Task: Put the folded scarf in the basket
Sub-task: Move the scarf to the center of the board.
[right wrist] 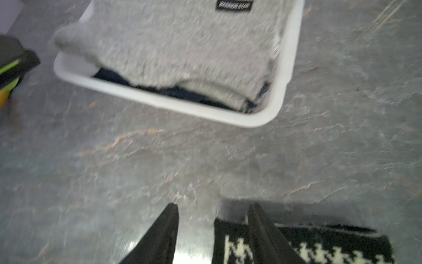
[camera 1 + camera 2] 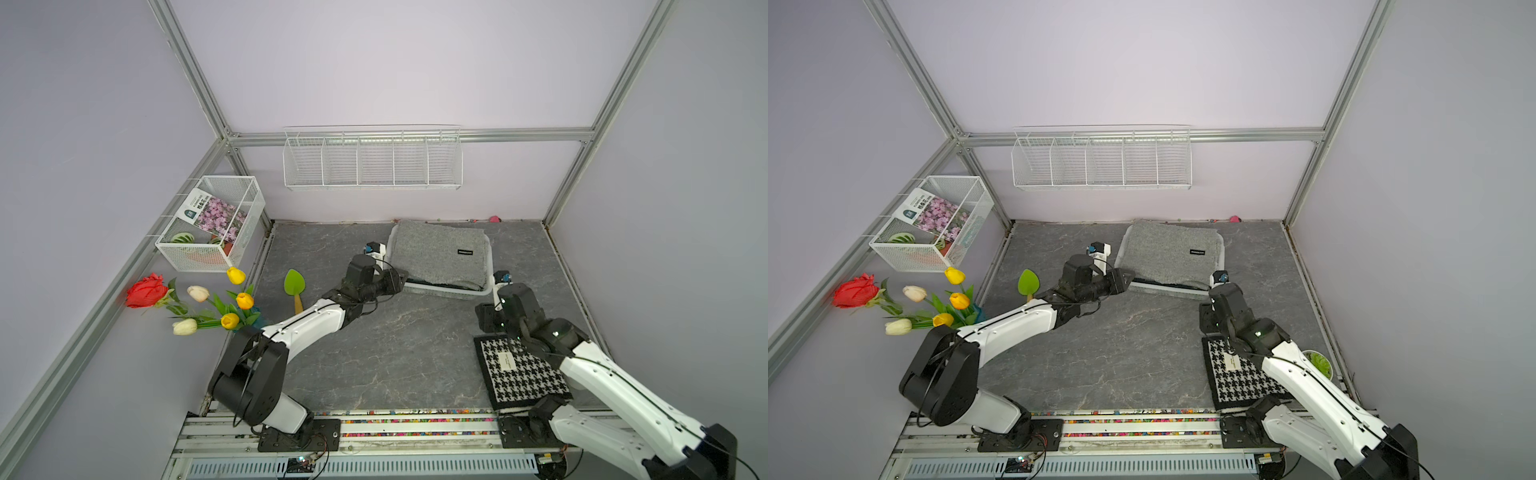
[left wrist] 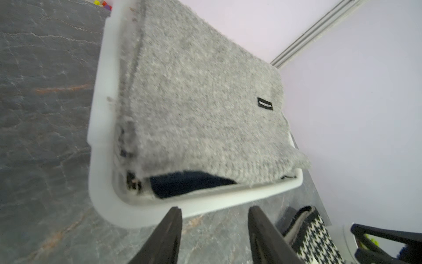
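Observation:
The white basket (image 2: 449, 293) (image 2: 1167, 291) stands at the back of the table. A folded grey scarf (image 2: 440, 253) (image 3: 201, 102) (image 1: 182, 45) lies on top in it, over a dark fabric. A folded black-and-white houndstooth scarf (image 2: 519, 374) (image 2: 1241, 378) (image 1: 319, 246) lies flat on the table at the front right. My left gripper (image 2: 392, 282) (image 3: 214, 209) is open and empty, just off the basket's near left corner. My right gripper (image 2: 485, 320) (image 1: 213, 205) is open and empty, over the houndstooth scarf's far left corner.
A green trowel (image 2: 294, 286) lies left of the left arm. Artificial flowers (image 2: 208, 303) stand and a wire-mesh bin (image 2: 212, 224) hangs at the left wall. A wire rack (image 2: 372, 160) hangs on the back wall. A small bowl of greens (image 2: 1318, 363) sits at the right edge.

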`<state>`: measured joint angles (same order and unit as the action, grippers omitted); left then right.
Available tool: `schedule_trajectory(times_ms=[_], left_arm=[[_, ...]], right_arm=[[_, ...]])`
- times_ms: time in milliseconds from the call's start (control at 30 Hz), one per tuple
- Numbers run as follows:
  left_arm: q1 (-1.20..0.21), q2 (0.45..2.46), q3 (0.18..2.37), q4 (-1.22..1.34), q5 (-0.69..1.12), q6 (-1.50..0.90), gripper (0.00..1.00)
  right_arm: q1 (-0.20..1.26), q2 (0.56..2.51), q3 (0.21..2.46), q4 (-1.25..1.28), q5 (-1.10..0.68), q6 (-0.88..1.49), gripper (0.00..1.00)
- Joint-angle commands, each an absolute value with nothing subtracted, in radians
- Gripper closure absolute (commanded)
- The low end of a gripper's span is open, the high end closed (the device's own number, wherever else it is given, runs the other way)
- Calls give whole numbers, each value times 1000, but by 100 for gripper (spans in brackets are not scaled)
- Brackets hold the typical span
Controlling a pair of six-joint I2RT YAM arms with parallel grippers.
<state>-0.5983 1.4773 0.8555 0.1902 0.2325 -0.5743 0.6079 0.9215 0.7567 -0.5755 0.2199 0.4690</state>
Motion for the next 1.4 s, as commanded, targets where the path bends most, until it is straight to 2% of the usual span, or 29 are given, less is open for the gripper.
schedule_trajectory(times_ms=[0,200,367,500,600,733,900,1033,1167,1367], left_arm=[[-606,1411,761,235,223,-565,48],[-616,1276,622,203,236,-527,48],[-617,1148,544,89,207,-464,48],[-617,1069,437,191,247,-482,47],[-618,1087,410,241,305,-489,47],[-618,1145,406,276,316,-486,47],[-618,1194,365,362,325,-505,47],[-621,1211,336,413,334,-521,47],[-627,1238,332,417,336,-517,47],[-638,1260,321,430,325,-517,47]], right_arm=[[659,923,702,-665,249,582,45],[669,944,576,-633,334,695,44],[655,1006,561,-704,463,789,44],[572,1140,561,-664,344,780,44],[568,1244,546,-573,256,770,45],[591,1333,607,-593,211,737,48],[690,1427,658,-549,186,723,51],[847,1539,726,-452,172,674,52],[1022,1636,849,-471,221,610,53],[1177,1624,940,-513,262,578,52]])
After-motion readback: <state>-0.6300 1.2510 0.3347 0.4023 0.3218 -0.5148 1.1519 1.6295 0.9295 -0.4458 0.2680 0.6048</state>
